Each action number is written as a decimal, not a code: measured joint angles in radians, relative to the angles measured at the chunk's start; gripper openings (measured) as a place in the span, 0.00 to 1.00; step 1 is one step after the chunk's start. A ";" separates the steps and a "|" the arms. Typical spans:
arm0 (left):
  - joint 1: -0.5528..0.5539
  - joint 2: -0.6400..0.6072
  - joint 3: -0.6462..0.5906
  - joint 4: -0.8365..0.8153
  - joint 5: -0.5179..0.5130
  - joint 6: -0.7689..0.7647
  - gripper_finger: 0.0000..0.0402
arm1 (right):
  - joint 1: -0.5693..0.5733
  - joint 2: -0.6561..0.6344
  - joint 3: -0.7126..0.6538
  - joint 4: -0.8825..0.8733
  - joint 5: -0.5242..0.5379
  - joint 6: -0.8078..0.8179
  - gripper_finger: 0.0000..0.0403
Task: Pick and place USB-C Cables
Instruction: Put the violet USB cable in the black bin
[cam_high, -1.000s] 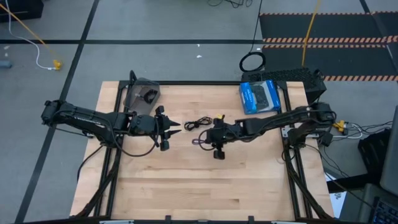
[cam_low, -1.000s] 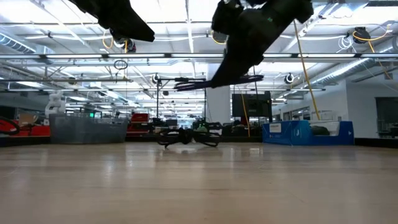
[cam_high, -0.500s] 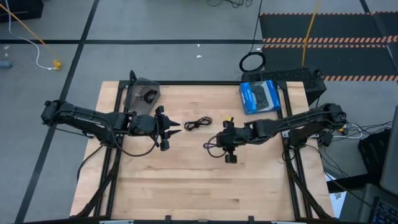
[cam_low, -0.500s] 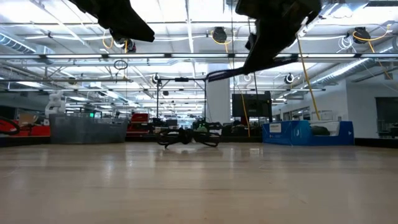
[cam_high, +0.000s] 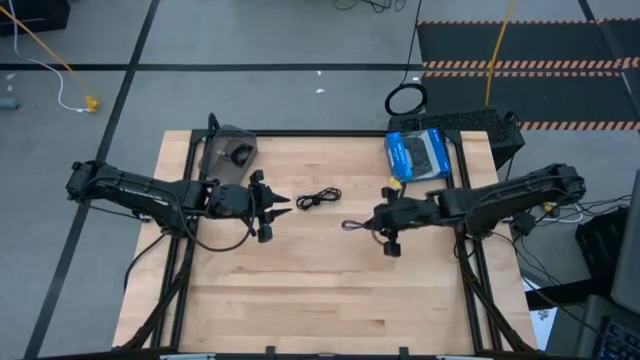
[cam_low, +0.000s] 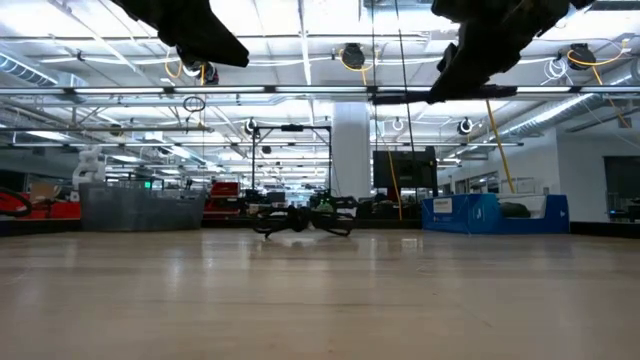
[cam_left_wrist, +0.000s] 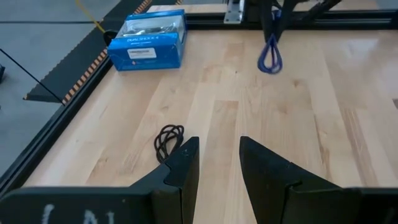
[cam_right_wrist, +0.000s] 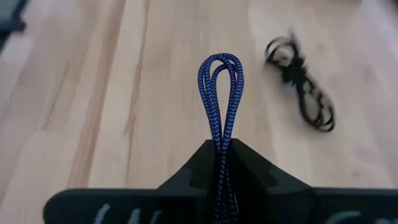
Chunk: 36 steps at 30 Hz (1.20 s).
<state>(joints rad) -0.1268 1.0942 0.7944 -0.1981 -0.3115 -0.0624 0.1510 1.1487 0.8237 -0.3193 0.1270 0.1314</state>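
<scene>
The purple-blue USB-C cable (cam_right_wrist: 221, 87) is a folded bundle in my shut right gripper (cam_high: 372, 224), over the table's middle right. One black USB-C cable (cam_high: 318, 198) lies flat on the wood between the two grippers, and the left wrist view shows it as the black cable (cam_left_wrist: 168, 138). Another black bundle (cam_high: 240, 154) sits in a grey see-through bin at the far left corner. My left gripper (cam_left_wrist: 219, 163) is open and hovers left of the black cable, touching nothing. My right gripper pinches the purple-blue cable between its two fingers, with several strands side by side at the bundle's middle (cam_right_wrist: 222, 142). The fingers come slanting down from the table's right and lie along the bundle. Its looped end (cam_right_wrist: 221, 65) sticks out past the fingertips toward the left, lifted clear of the table (cam_low: 400, 97).
A blue box (cam_high: 418, 156) stands at the far right of the table. A larger black ring coil (cam_high: 405, 99) lies on the floor beyond the far edge. Bare wood (cam_high: 300, 290) fills the near half of the table.
My right gripper has moved toward the table's right edge and somewhat up, staying shut. The purple-blue cable has gone with it, clear of the table, away from the black cable. The left arm has kept still.
</scene>
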 joint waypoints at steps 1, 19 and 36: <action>0.000 0.000 0.000 0.009 0.000 0.000 0.29 | -0.004 -0.021 -0.021 0.033 0.003 -0.009 0.07; 0.000 0.000 0.000 0.093 0.000 0.015 0.29 | -0.065 -0.135 -0.292 0.820 0.002 -0.128 0.07; 0.000 0.000 0.000 0.177 -0.001 0.032 0.29 | -0.065 -0.094 -0.576 1.626 0.003 -0.167 0.07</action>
<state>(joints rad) -0.1268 1.0939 0.7948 -0.0210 -0.3122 -0.0299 0.0856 1.0544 0.2478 1.3070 0.1299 -0.0353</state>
